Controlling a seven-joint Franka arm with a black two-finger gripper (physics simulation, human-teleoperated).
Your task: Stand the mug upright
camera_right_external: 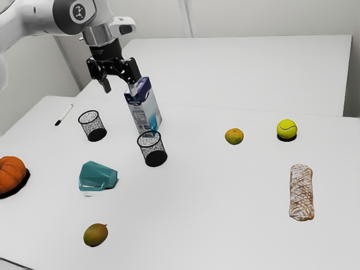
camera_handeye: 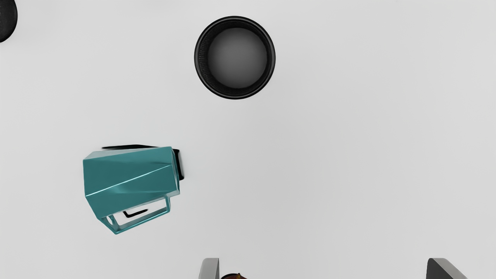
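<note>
1. Exterior view: one mug [camera_right_external: 97,176] lies on its side on the worktop [camera_right_external: 197,225], not upright.
2. One tool [camera_right_external: 120,87] hangs in the air, beyond and above the mug, with its two fingers parted and nothing gripped.
3. Two mesh cups stand upright: one cup [camera_right_external: 96,134] beyond the mug, another cup [camera_right_external: 156,158] beyond it and toward the exterior view's right.
4. One carton [camera_right_external: 147,112] stands farther beyond the mug; one pen [camera_right_external: 66,113] lies beyond it, toward the exterior view's left.
5. One pumpkin [camera_right_external: 10,174] sits to the exterior view's left of the mug, one mango [camera_right_external: 95,235] nearer the camera than it.
6. Well to the exterior view's right of the mug: one orange fruit [camera_right_external: 234,136], one tennis ball [camera_right_external: 287,129], one bread roll [camera_right_external: 301,192].
7. Wrist view: one mug, its one handle [camera_handeye: 143,222] on the side toward the tool [camera_handeye: 322,268], whose two fingers stand wide apart.
8. One round cup is near the mug, apart from it.
</note>
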